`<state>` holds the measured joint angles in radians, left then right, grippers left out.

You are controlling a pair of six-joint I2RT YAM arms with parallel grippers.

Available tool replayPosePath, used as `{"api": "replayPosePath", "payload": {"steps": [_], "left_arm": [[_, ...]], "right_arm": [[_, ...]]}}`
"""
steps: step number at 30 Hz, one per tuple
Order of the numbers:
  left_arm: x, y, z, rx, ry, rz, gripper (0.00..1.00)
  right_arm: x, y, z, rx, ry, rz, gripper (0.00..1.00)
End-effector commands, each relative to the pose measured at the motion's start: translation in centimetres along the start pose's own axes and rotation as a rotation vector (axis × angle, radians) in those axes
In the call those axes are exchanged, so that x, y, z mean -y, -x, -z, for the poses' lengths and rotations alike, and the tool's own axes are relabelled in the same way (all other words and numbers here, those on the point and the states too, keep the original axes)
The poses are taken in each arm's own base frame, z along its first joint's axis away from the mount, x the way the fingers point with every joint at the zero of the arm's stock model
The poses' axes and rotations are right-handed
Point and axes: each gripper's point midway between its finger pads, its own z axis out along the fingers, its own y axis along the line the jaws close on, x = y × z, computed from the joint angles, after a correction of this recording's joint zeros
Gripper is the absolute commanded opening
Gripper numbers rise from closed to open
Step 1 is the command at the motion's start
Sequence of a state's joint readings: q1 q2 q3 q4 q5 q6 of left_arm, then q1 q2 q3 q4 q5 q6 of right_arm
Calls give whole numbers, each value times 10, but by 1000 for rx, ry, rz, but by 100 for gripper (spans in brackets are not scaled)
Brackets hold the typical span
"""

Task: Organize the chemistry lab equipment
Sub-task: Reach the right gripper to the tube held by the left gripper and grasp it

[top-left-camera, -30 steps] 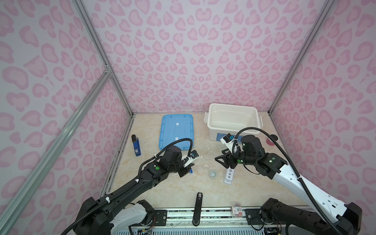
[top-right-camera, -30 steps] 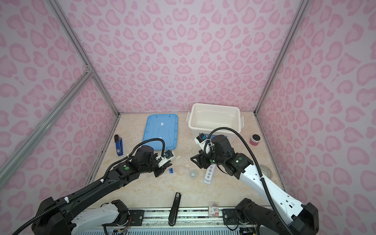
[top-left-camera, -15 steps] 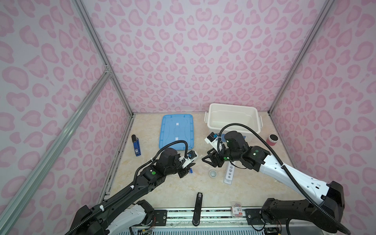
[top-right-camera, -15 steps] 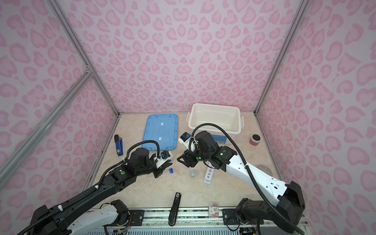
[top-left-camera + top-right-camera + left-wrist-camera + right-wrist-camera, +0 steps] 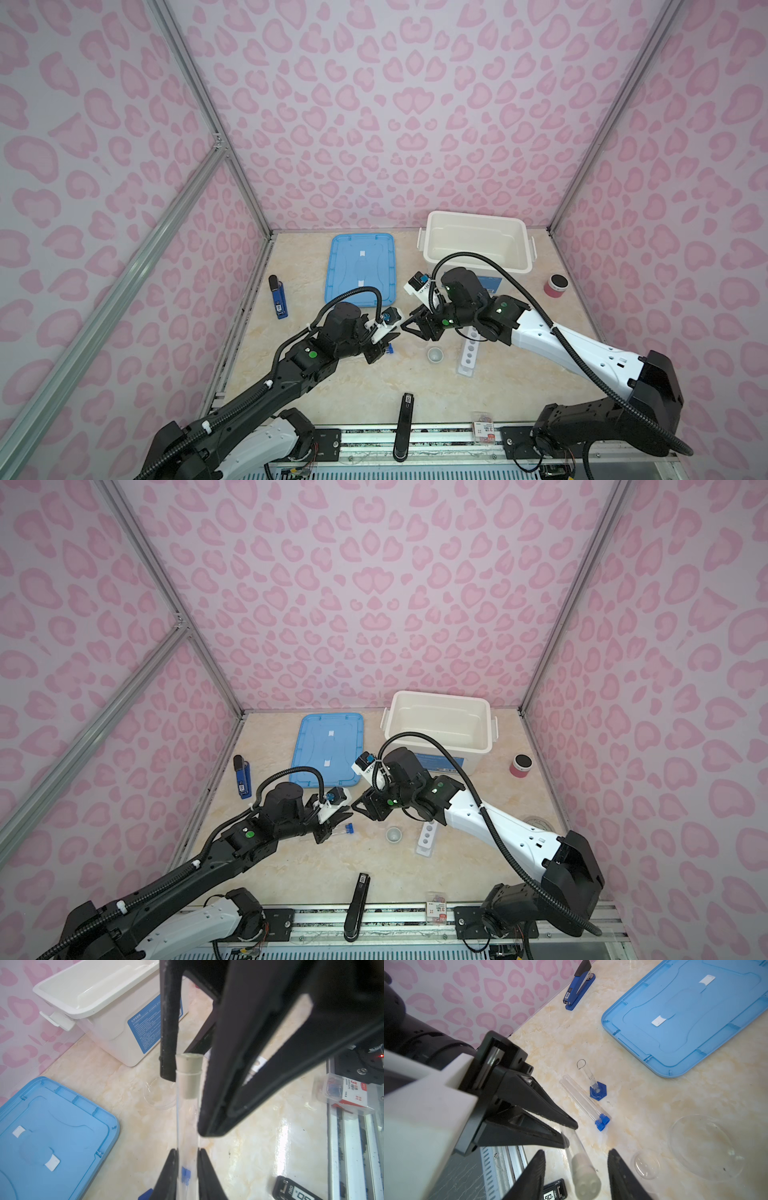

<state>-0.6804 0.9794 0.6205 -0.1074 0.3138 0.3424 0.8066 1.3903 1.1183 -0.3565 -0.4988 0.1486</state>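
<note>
My left gripper (image 5: 187,1149) is shut on a clear test tube (image 5: 187,1126) with a pale stopper (image 5: 189,1076), held above the table. My right gripper (image 5: 576,1150) stands open around that stopper (image 5: 585,1176), with a gap on each side. In both top views the two grippers meet tip to tip, left gripper (image 5: 390,332), right gripper (image 5: 411,326). Two blue-capped test tubes (image 5: 583,1101) and a blue-based glass cylinder (image 5: 591,1080) lie on the table below. The white holed rack (image 5: 468,355) and a tiny pale cup (image 5: 435,354) sit right of centre.
A white bin (image 5: 476,266) stands at the back with a blue lid (image 5: 359,270) to its left. Two clear glass dishes (image 5: 704,1147) lie near the tubes. A blue stapler (image 5: 277,296) lies by the left wall, a pink can (image 5: 556,285) at the right, and a black stapler (image 5: 406,415) at the front.
My right gripper has swung left from over the rack to the left gripper's tube, and its jaws have narrowed around the stopper end. The left arm has barely moved.
</note>
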Motion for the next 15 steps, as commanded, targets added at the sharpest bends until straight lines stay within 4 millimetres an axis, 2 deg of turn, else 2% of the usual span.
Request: {"api": "replayPosePath", "payload": {"steps": [1, 9, 15], "left_arm": [[0, 7, 1, 34, -1, -7, 11], [-1, 7, 1, 35, 1, -9, 10], [-2, 8, 1, 36, 8, -11, 9]], "right_arm": [[-2, 9, -3, 32, 18, -4, 45], [-2, 6, -6, 24, 20, -8, 35], [0, 4, -8, 19, 17, -11, 33]]}}
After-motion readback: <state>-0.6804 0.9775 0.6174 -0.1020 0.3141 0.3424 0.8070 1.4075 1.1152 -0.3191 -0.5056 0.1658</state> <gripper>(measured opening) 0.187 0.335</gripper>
